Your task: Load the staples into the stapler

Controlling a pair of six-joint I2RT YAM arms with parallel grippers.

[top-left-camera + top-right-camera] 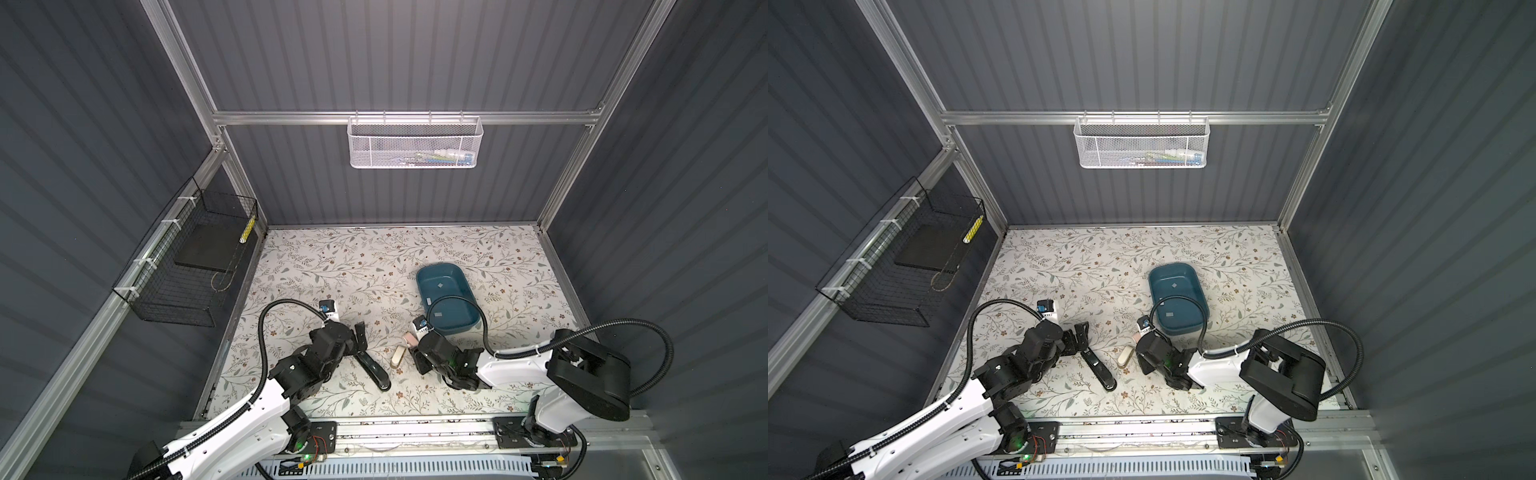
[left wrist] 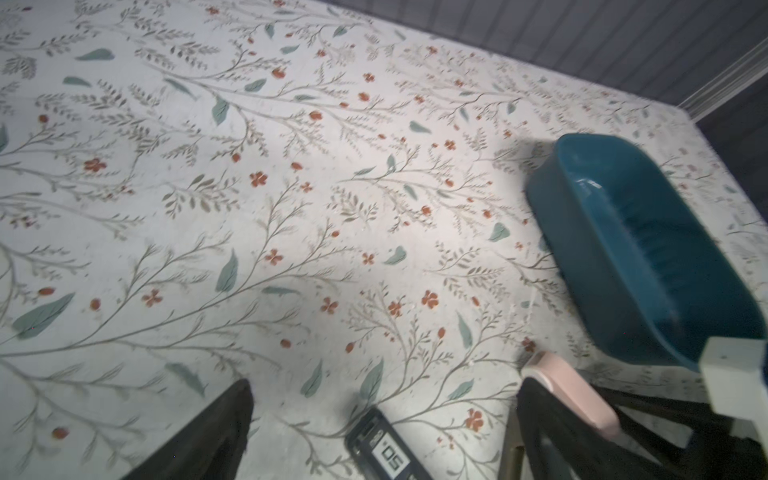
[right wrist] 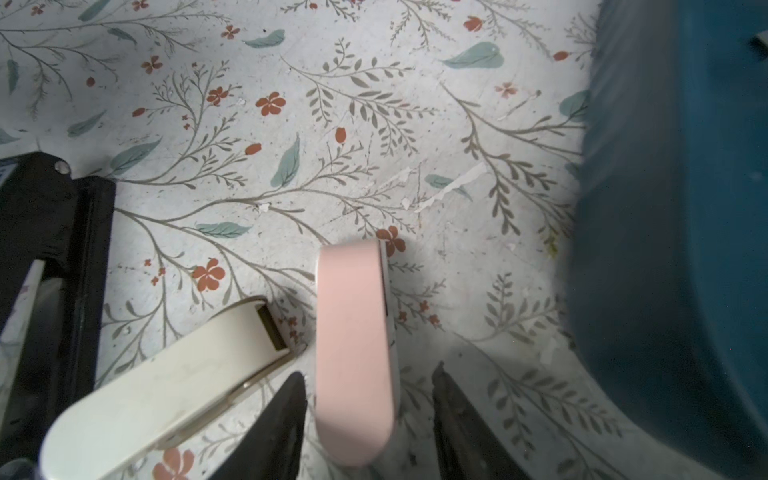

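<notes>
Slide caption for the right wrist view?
Right gripper open astride the pink stapler; cream stapler beside it, teal tray alongside.

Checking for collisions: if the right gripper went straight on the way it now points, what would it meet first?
The pink stapler, probably: it lies between the open fingers of the right gripper, seemingly untouched; beyond is bare floral mat.

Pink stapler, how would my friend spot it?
Look at the flowery table, then the blue tub on it. By the tub's front-left corner lie three staplers. The pink stapler sits nearest the tub; the cream stapler and black stapler are farther off.
</notes>
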